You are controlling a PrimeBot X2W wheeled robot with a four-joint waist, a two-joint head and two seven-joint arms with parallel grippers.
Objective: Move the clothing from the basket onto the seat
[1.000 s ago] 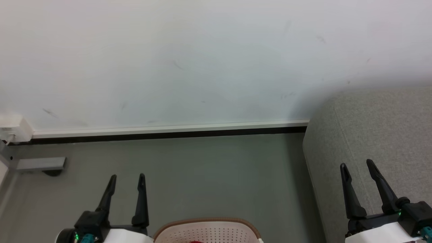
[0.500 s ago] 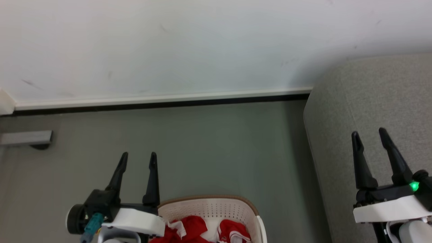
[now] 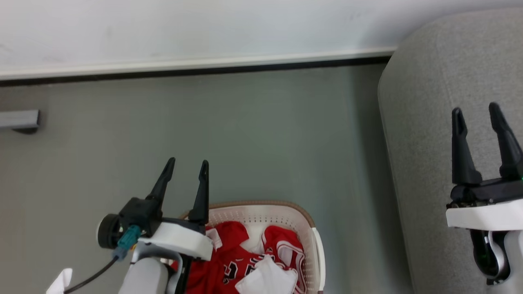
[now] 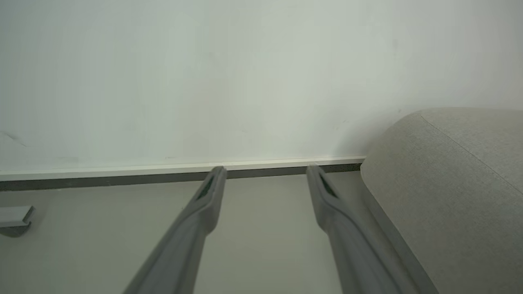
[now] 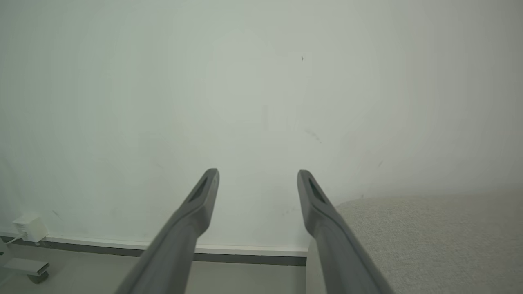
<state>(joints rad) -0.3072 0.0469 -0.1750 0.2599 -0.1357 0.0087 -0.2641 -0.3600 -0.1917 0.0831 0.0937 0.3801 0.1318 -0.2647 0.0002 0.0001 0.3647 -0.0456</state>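
Observation:
Red clothing [image 3: 237,255] with white trim lies heaped in the cream basket [image 3: 300,218] at the bottom middle of the head view. Above the basket's left rim my left gripper [image 3: 186,167] hangs open and empty, its fingers pointing toward the wall. The grey seat [image 3: 425,134] fills the right side. Over the seat's near part my right gripper [image 3: 476,112] stands open with nothing in it. In the left wrist view the left gripper [image 4: 264,171] has its fingers spread, with the seat [image 4: 453,179] at the right. The right wrist view shows the right gripper [image 5: 257,175] open before the wall, the seat [image 5: 429,237] below right.
A white wall with a pale skirting board [image 3: 196,65] runs across the back. Grey floor [image 3: 265,139] lies between basket, wall and seat. A grey metal foot [image 3: 18,120] sits at the far left. A white plug and cable [image 5: 26,228] hang on the wall.
The head camera has tilted down, so the wall slid up and the basket with the red clothing came into view. Both grippers stay open.

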